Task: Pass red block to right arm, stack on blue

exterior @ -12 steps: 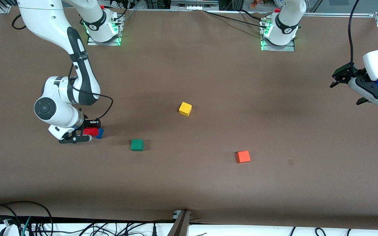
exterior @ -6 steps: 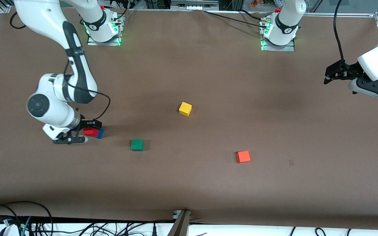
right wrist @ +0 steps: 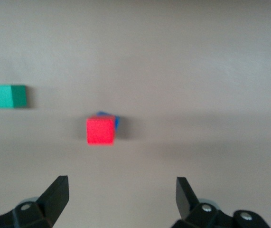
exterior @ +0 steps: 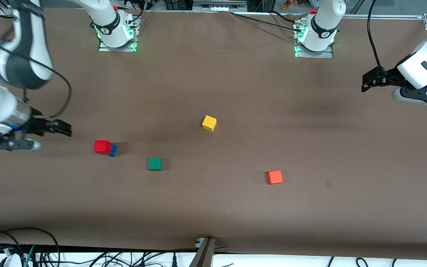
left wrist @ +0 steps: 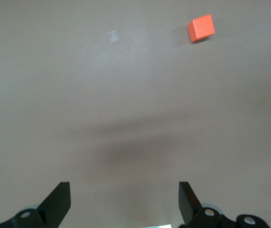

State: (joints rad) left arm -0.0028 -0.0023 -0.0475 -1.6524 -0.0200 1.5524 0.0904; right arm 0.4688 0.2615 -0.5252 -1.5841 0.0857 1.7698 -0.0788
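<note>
The red block (exterior: 102, 146) rests on the blue cube (exterior: 113, 151), slightly offset, so only a blue edge shows. In the right wrist view the red block (right wrist: 100, 130) covers most of the blue cube (right wrist: 111, 117). My right gripper (exterior: 66, 129) is open and empty. It hangs over bare table beside the stack, toward the right arm's end, and does not touch it; its fingertips (right wrist: 58, 190) stand wide apart. My left gripper (exterior: 367, 82) is open and empty, up over the left arm's end of the table. The left wrist view shows its gripper (left wrist: 125, 202) over bare table.
A green cube (exterior: 155, 163) lies beside the stack, toward the table's middle. A yellow cube (exterior: 209, 122) sits mid-table. An orange cube (exterior: 274, 177) lies nearer the front camera, toward the left arm's end. Cables run along the front edge.
My right gripper has let go of the red block, left it on the blue cube and drawn away toward the right arm's end. My left gripper drifted slightly toward the bases.
</note>
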